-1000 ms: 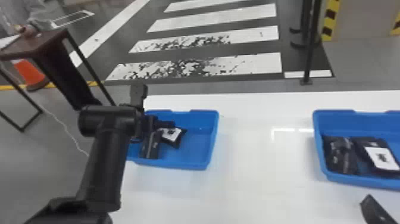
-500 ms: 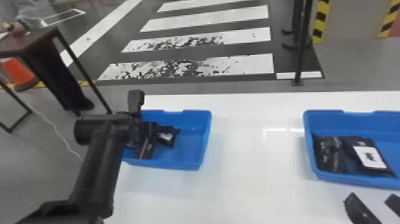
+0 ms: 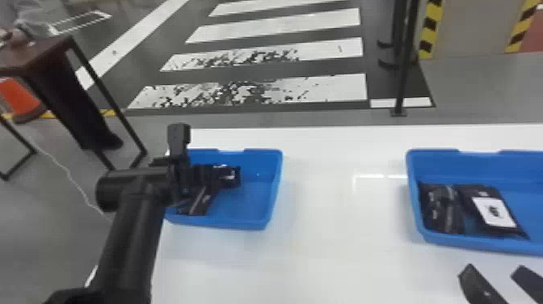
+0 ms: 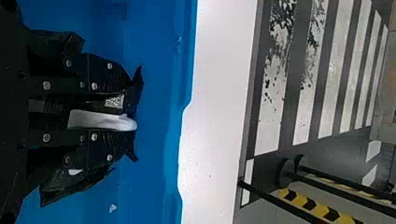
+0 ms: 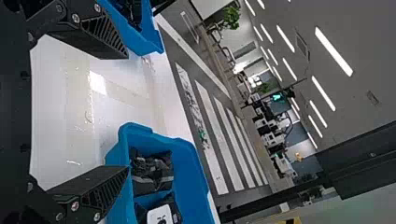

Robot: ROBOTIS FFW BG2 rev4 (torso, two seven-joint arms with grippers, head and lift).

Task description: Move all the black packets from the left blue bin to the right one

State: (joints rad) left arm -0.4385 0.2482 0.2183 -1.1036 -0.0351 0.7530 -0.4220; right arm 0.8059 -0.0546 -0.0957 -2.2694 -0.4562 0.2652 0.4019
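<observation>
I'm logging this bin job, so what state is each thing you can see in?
Left blue plastic bin: open-topped, holding packets.
Right blue plastic bin: open-topped, holding packets.
Black packets, left bin: bunched together, wrinkled.
Black packet with white label, right bin: lying label up.
Black packet beside it: lying, wrinkled.
Left black gripper: down in left bin, grip unclear.
Right black gripper: jaws open, empty.

Left arm [image 3: 131, 238] is all black, chunky rounded tubes. Right gripper [image 3: 495, 269] has black wedge fingers [image 5: 88, 184], slatted sides, silvery screws [image 5: 75, 205].
</observation>
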